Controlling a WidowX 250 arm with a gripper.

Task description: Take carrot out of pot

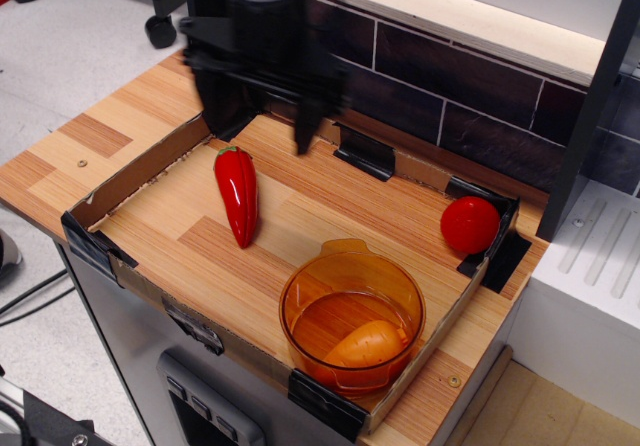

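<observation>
The stubby orange carrot [366, 345] lies inside the translucent amber pot [352, 313], which stands at the front right of the cardboard tray. Its tab handle points toward the back. My black gripper [262, 121] hangs blurred above the tray's back left part, well away from the pot. Its two fingers [305, 124] are spread apart with nothing between them.
A long glossy red pepper [237, 194] lies left of the pot. A round red tomato [469, 225] sits in the tray's far right corner. Low cardboard walls [130, 181] ring the tray. A dark tiled wall [450, 86] runs behind, a white unit [590, 266] stands right.
</observation>
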